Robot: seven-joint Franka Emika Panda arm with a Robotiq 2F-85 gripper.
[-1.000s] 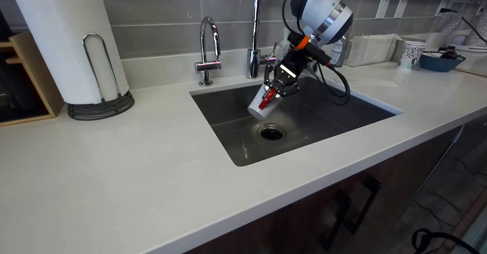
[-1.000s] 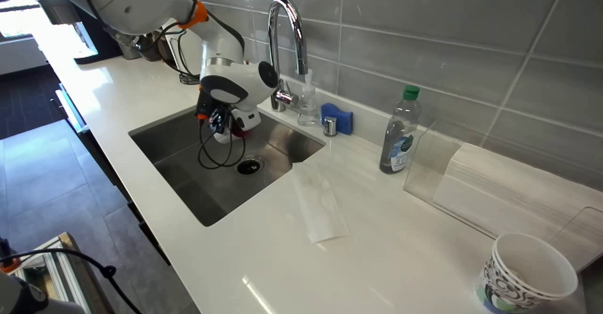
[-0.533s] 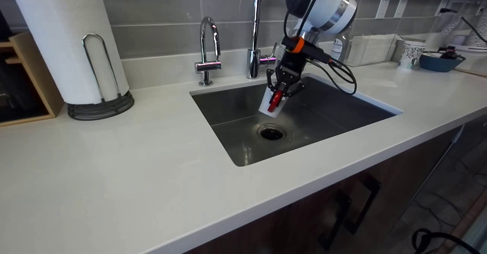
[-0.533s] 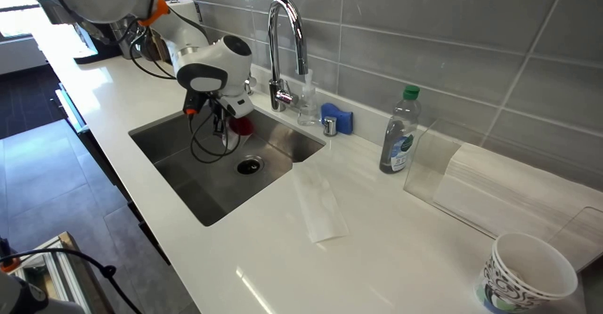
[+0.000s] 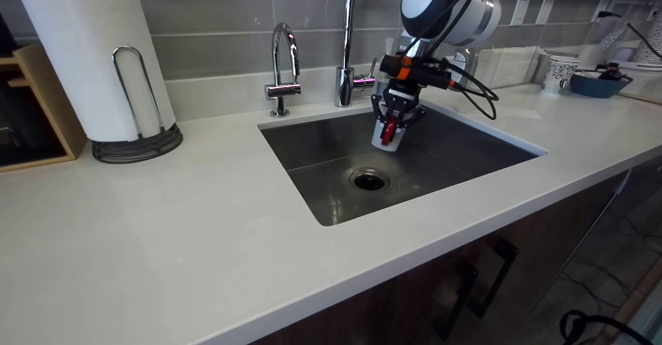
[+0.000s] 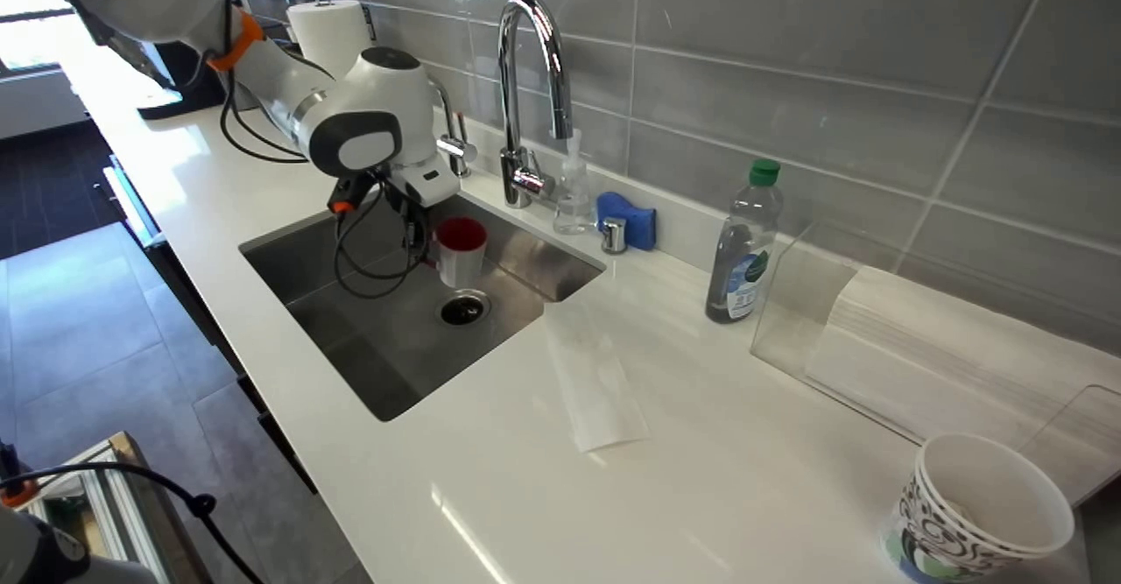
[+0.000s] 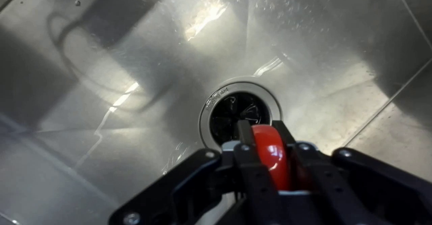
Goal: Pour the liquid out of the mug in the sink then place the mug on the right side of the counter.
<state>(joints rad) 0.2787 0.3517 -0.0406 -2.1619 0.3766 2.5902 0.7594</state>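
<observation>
Wrist view: the claw [image 7: 264, 126] is clenched on a red handle [image 7: 274, 157], its jaws tight against both flanks. That handle belongs to the mug [image 6: 462, 253], which in an exterior view hangs over the sink [image 6: 368, 369] near the drain [image 6: 464, 308], mouth up and close to upright; the inside of its base is hidden, so I cannot tell whether it is empty. What looks like a water drop [image 7: 77, 3] on the sink floor hints that the pour is done. If so, bring the mug fully level with a firm squeeze, since a handle grip may let the body swing. Lift straight clear of the sink, well off the tall faucet [image 6: 560, 116], before any sideways travel. Then make for the tabletop [image 6: 714, 448] between the paper strip [image 6: 595, 383] and the green-capped bottle [image 6: 743, 247], which I take for the right side; set the base flat, and only then let go.
</observation>
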